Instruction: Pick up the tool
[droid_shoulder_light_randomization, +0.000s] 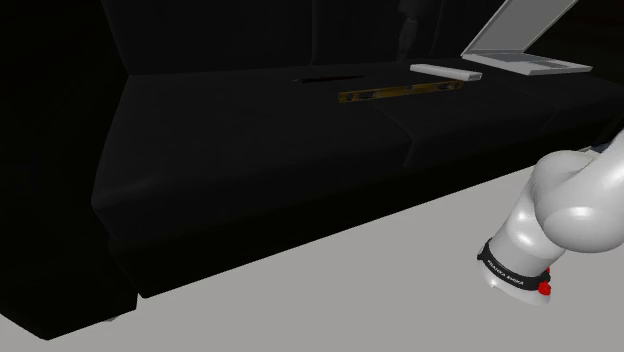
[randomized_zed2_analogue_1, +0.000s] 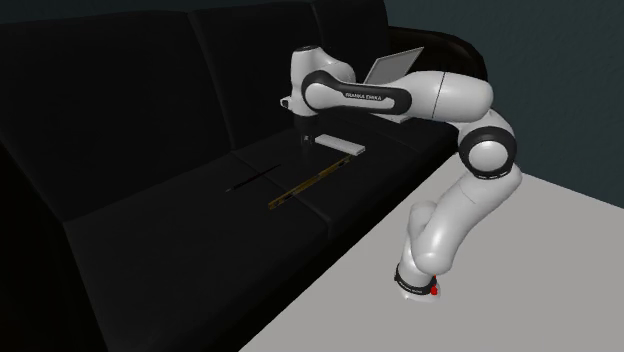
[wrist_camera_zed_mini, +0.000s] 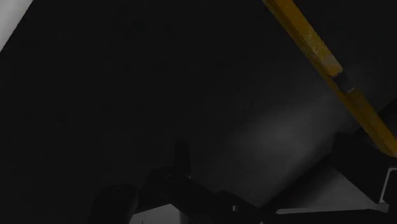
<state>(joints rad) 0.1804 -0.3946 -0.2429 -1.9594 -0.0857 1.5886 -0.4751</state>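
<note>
Bent sharply at the dark elbow (randomized_zed2_analogue_1: 488, 152), white forearm (randomized_zed2_analogue_1: 430, 97) stretched level, wrist (randomized_zed2_analogue_1: 312, 85) directly above the jaws, pointing them straight down.

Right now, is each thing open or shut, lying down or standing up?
Long yellow-brown bar tool: lying flat on the black sofa seat, not held.
Grey laptop: open.
Flat white slab: lying flat on the seat.
All-black gripper: over the seat, near the slab.

Matt black sofa (droid_shoulder_light_randomization: 250, 130), wood-look level (droid_shoulder_light_randomization: 400, 93) (orange-brown grain), glossy white arm (droid_shoulder_light_randomization: 570, 212)
</note>
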